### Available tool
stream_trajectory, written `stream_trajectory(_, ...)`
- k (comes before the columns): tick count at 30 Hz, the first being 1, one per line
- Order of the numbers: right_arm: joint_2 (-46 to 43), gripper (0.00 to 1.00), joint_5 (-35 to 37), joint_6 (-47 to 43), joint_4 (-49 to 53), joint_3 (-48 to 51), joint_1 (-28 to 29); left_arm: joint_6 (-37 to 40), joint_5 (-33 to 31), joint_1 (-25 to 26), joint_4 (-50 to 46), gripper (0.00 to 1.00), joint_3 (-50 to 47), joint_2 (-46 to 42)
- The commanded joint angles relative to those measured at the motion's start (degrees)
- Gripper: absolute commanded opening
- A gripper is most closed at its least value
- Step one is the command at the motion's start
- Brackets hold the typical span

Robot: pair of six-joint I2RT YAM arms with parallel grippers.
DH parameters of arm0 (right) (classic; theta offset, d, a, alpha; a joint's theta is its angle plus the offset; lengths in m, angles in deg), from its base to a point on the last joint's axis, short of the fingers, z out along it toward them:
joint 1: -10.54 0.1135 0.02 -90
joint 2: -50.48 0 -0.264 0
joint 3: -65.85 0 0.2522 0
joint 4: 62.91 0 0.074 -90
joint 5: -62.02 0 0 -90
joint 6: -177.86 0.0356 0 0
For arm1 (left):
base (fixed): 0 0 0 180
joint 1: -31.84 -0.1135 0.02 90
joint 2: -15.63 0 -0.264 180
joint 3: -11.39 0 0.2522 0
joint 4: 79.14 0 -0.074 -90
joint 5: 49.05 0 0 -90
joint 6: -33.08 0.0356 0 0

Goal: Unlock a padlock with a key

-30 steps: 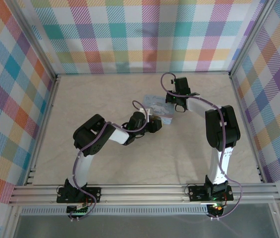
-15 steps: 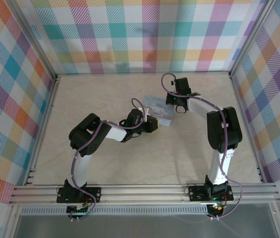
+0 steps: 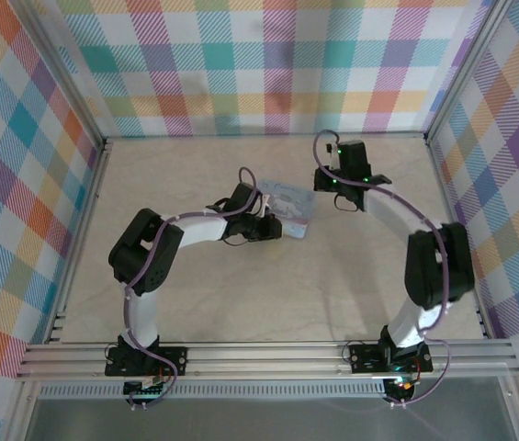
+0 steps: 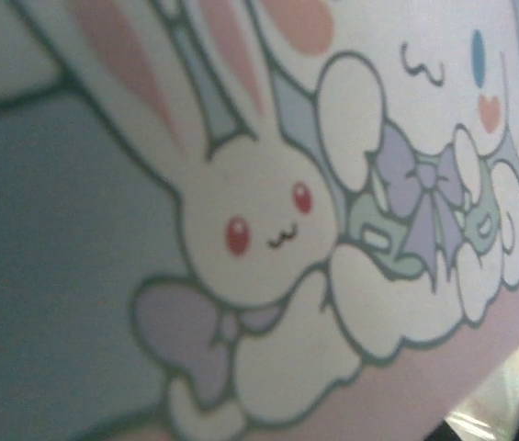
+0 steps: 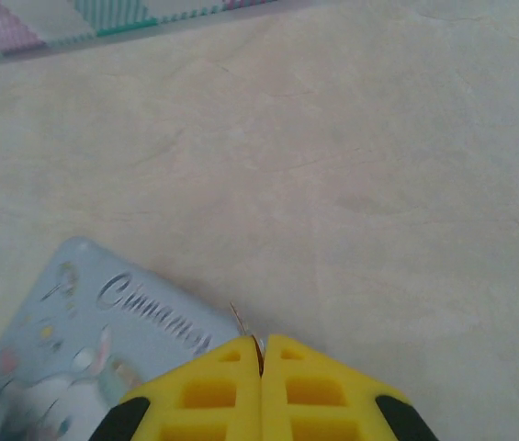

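Note:
In the right wrist view my right gripper [image 5: 260, 344] has its yellow fingers pressed together, and a thin sliver, the key [image 5: 241, 319], sticks out from between the tips. From above, the right gripper [image 3: 326, 180] hangs just right of the pale blue cartoon tin [image 3: 288, 204]. My left gripper [image 3: 276, 228] sits against the tin's near left edge. The left wrist camera looks at the tin's lid [image 4: 259, 230] from very close, and the left fingers are hidden. The padlock is hidden.
The tin's corner [image 5: 66, 358] lies at the lower left of the right wrist view, with bare beige tabletop [image 5: 378, 184] beyond it. Checked walls [image 3: 259, 64] close in the table on three sides.
The left arm's elbow swung left and its wrist shifted up-left beside the tin. The right gripper rose beside the tin.

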Motion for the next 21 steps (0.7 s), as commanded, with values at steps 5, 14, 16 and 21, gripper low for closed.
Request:
stream_trajectory(5, -15.3, 0.00, -14.0, 9.0, -8.5, 15.3, -0.1, -8.9, 4.0, -0.2, 0.6, 0.00, 3.8, -3.9)
stream_trajectory(14, -30.7, 0.00, -22.3, 26.3, -33.3, 39.5, -0.1, -14.6, 4.6, -0.2, 7.2, 0.00, 4.1, -3.2)
stream_trajectory(16, -32.2, 0.00, -21.7, 29.1, -37.5, 43.3, -0.1, -16.1, 5.1, -0.2, 9.3, 0.00, 3.7, -3.2)
stream_trajectory(21, -30.6, 0.00, -18.9, 36.9, -49.5, 50.1, 0.3, -18.3, 4.2, -0.2, 13.2, 0.00, 1.9, -3.8)
